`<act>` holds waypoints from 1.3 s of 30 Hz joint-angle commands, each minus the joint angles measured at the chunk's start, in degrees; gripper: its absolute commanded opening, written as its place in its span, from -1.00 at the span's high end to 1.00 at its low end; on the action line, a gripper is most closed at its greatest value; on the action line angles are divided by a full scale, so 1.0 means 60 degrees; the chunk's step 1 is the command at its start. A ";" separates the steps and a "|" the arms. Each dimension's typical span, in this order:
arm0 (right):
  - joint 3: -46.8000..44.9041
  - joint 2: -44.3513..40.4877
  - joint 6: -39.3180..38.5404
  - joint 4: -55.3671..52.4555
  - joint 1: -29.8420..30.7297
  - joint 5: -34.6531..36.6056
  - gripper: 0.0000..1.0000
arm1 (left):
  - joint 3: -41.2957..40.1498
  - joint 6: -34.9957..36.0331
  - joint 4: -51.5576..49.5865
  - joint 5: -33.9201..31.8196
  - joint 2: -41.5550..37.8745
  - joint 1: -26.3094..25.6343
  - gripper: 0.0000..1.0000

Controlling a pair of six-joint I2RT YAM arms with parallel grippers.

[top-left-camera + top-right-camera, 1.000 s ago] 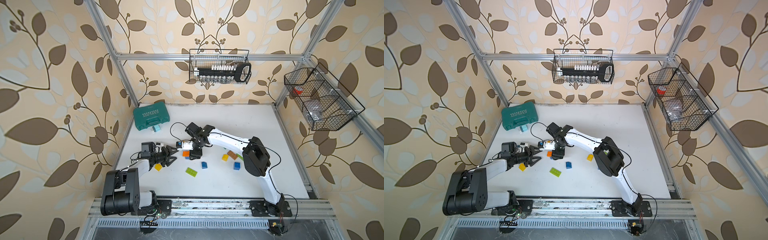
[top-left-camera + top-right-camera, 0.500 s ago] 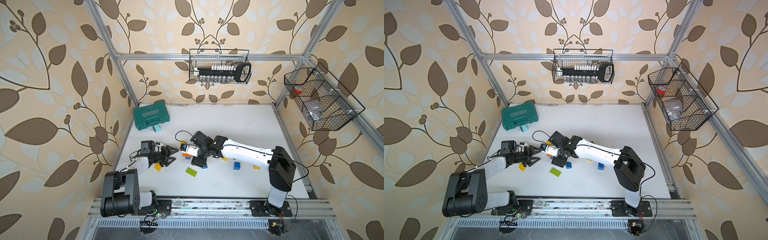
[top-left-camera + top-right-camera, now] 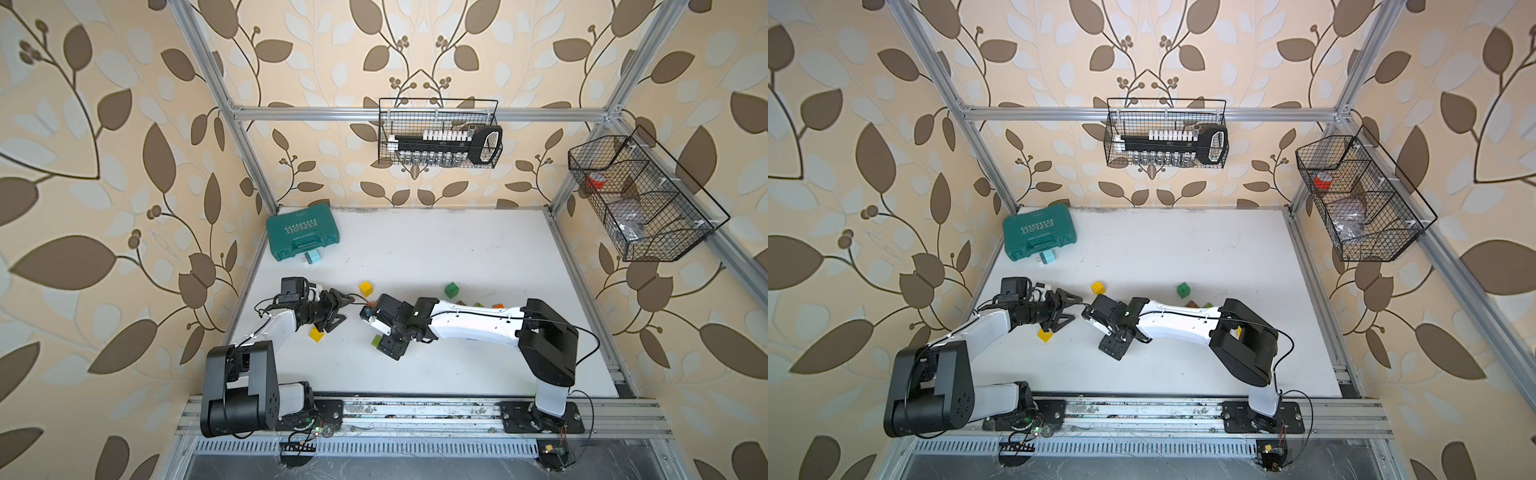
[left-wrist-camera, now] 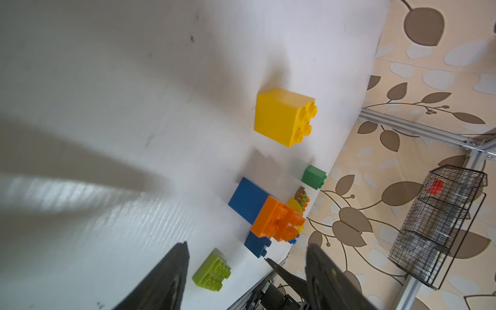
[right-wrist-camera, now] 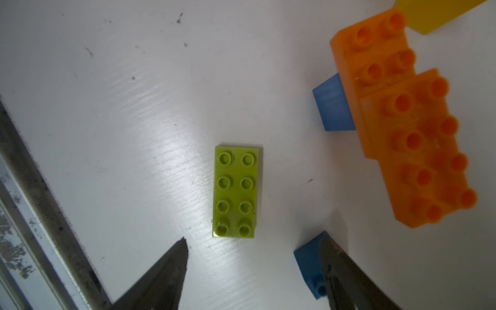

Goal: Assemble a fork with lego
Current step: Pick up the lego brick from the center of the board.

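The right end effector (image 5: pixel 255 241), the nearer one, hangs with fingers (image 5: pixel 161 273) spread and empty above the green brick (image 5: pixel 236 192), flat on the tabletop (image 5: pixel 120 107) just beside the orange stack (image 5: pixel 402 115), long axis apparently crosswise to their closing.

2 top views: high up, looking down.
Both wrist views sit close over the table (image 5: pixel 107 107) and share the lime brick (image 5: pixel 234 192).
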 commanded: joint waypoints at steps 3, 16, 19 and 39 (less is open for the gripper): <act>-0.0206 0.0547 0.0454 0.0214 0.0131 0.0036 -0.49 | 0.0313 0.0341 -0.0436 -0.0457 -0.0116 0.0109 -0.42; -0.0015 0.1127 0.0428 -0.0012 0.0219 0.0198 -0.19 | 0.0385 0.0291 -0.0403 -0.0523 -0.0116 0.0168 -0.41; 0.0066 0.1206 0.0443 -0.0061 0.0233 0.0212 -0.12 | 0.0377 0.0303 -0.0397 -0.0504 -0.0133 0.0207 -0.41; 0.0453 0.1655 0.0555 -0.0437 0.0189 0.0273 0.15 | 0.0219 0.0346 -0.0166 -0.0195 -0.0109 0.0560 -0.40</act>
